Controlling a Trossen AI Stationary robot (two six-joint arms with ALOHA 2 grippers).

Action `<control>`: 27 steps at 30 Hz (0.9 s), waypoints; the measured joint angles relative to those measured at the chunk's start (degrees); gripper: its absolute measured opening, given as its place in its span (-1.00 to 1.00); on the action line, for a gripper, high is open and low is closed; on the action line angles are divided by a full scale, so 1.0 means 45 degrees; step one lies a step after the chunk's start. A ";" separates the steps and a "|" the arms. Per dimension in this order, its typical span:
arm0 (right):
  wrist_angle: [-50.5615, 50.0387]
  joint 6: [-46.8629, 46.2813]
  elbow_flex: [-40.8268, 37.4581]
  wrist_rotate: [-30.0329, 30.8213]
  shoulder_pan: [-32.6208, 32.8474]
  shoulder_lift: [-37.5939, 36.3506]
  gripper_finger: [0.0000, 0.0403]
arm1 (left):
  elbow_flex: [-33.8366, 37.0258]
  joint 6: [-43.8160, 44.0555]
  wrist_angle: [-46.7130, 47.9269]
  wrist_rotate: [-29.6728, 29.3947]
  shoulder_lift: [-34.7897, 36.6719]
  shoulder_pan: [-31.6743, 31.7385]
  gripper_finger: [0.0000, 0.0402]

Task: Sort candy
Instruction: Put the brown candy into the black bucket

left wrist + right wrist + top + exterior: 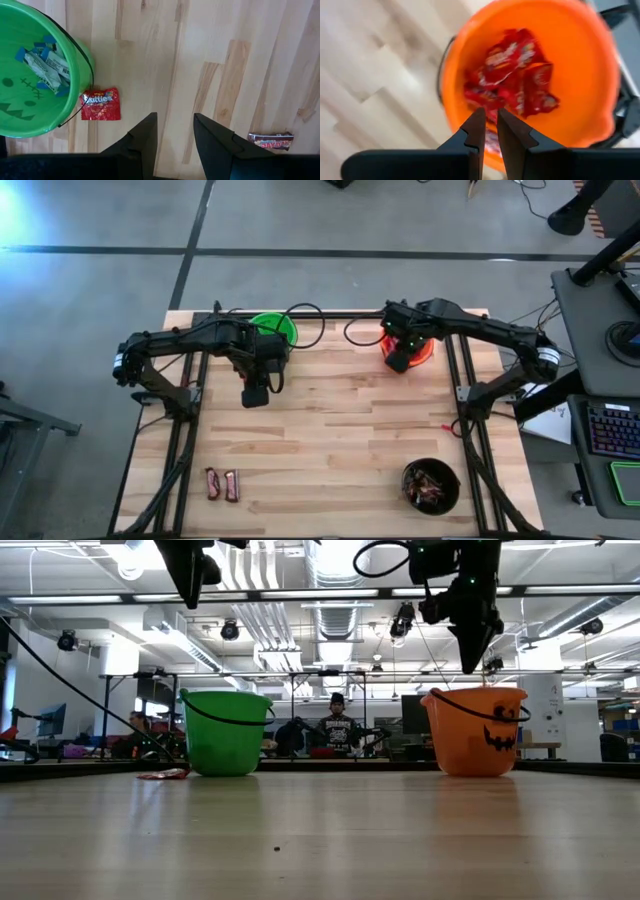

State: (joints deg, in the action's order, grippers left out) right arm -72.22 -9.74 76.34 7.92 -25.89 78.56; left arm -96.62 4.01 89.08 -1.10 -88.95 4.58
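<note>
1. We are looking at a butcher-block wooden table [330,430] standing on a grey concrete floor; in the low view a person [337,727] is sitting far back in the workshop beyond it.
2. The left gripper [254,396] is hanging above bare wood just in front of the green bucket [274,330]. Its fingers [145,142] are standing apart at a moderate gap, and we are seeing nothing between them.
3. The green bucket is holding light-blue-and-white bars [46,65]. A red Skittles packet [100,104] is lying flat on the table, just beside the bucket's wall.
4. A dark brown bar [270,141] is lying on the wood well apart from that packet.
5. The right gripper [399,361] is hovering over the orange bucket [420,348], its fingers [475,131] nearly together with only a narrow slit, gripping nothing.
6. The orange bucket is holding a pile of red packets [512,80].
7. Two brown bars [222,484] are lying side by side near the front left edge.
8. A black bucket [431,485] near the front right is holding dark wrapped candy.
</note>
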 joint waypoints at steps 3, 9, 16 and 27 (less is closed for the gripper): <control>-0.0444 0.0366 -0.0004 -0.0443 0.0000 0.0281 -0.81 | 0.0000 -0.0022 0.0009 0.0000 0.0000 -0.0005 -0.46; -0.0846 0.0404 0.0067 -0.0407 0.0000 0.0847 -0.81 | 0.0000 -0.0058 0.0024 0.0000 0.0000 0.0000 -0.46; -0.0842 -0.0227 0.1088 0.1001 -0.0005 0.0853 -0.81 | 0.0000 -0.0058 0.0119 0.0000 0.0000 -0.0005 -0.46; -0.0981 -0.2699 0.3857 0.0816 0.0087 0.0710 -0.81 | 0.0000 -0.0058 0.0117 0.0000 0.0000 -0.0005 -0.46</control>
State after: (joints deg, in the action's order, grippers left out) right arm -76.64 -21.88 93.69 11.60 -25.50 81.75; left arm -96.62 3.75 89.60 -1.10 -88.95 4.56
